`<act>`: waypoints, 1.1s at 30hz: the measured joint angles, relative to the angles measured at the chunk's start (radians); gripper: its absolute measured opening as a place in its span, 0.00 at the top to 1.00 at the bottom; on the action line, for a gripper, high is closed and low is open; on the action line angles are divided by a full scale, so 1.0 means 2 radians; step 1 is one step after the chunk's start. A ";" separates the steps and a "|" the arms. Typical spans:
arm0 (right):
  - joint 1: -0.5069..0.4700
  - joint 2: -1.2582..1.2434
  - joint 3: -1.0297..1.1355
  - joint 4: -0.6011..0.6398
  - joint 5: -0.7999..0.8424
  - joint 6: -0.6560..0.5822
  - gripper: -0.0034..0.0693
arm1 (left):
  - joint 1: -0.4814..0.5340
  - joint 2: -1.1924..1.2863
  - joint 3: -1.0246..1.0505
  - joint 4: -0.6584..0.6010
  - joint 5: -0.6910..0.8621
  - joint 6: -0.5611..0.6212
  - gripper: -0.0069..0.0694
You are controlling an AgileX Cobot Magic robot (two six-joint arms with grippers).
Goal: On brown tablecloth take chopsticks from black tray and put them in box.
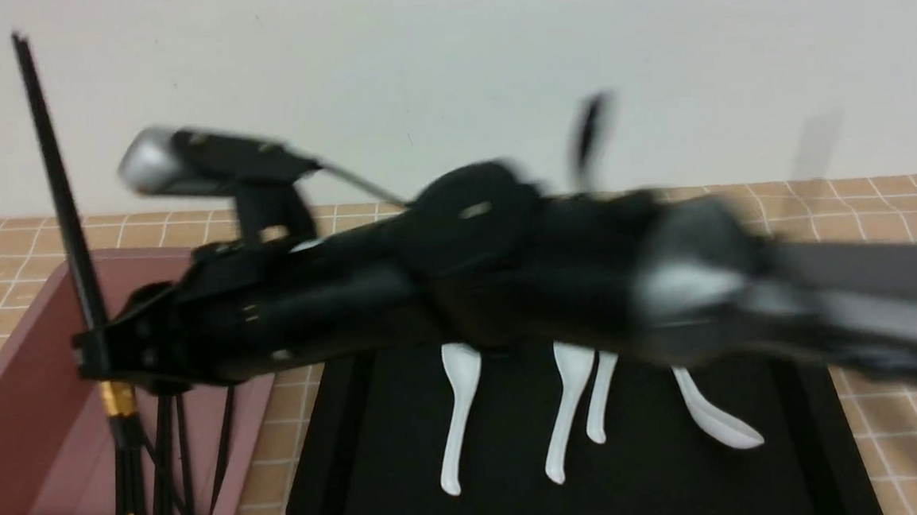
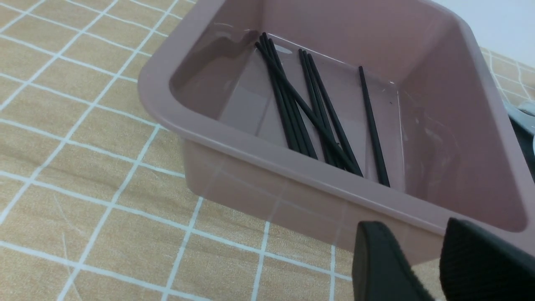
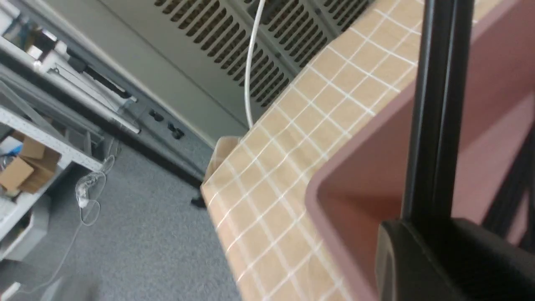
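My right gripper point(image 1: 98, 351) reaches across over the pink box point(image 1: 22, 411) and is shut on two black chopsticks point(image 1: 56, 179) held nearly upright. The sticks' gold bands hang just below the fingers, above the box. In the right wrist view the two chopsticks rise from the shut gripper point(image 3: 430, 234) beside the box rim point(image 3: 317, 188). Several chopsticks point(image 1: 154, 483) lie in the box, and they also show in the left wrist view point(image 2: 313, 113). My left gripper point(image 2: 426, 267) is open and empty, just outside the box wall point(image 2: 292, 167). It does not show in the front view.
The black tray point(image 1: 360, 470) lies right of the box on the brown tablecloth point(image 1: 885, 207). It holds several white spoons point(image 1: 460, 417), and my blurred right arm point(image 1: 507, 270) hides its far part. The table's left edge point(image 3: 217, 200) drops to the floor.
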 joint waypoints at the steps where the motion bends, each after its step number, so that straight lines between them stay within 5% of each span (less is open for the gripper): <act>1: 0.000 0.021 -0.014 0.005 -0.001 -0.004 0.74 | 0.000 0.000 0.000 0.000 0.000 0.000 0.60; 13: -0.006 0.078 -0.036 0.004 0.002 -0.011 0.45 | 0.000 0.000 0.000 0.000 0.000 0.000 0.60; 19: -0.047 0.014 -0.037 -0.065 0.134 -0.006 0.64 | 0.000 0.000 0.000 0.000 0.000 0.000 0.60; 24: -0.120 -0.081 -0.038 -0.156 0.314 0.058 0.94 | 0.000 0.000 0.000 0.000 0.000 0.000 0.60; 30: -0.183 -0.183 -0.038 -0.269 0.424 0.143 0.97 | 0.000 0.000 0.000 0.000 0.000 0.000 0.60; 33: -0.198 -0.267 -0.019 -0.395 0.435 0.214 0.96 | 0.000 0.000 0.000 0.000 0.000 0.000 0.60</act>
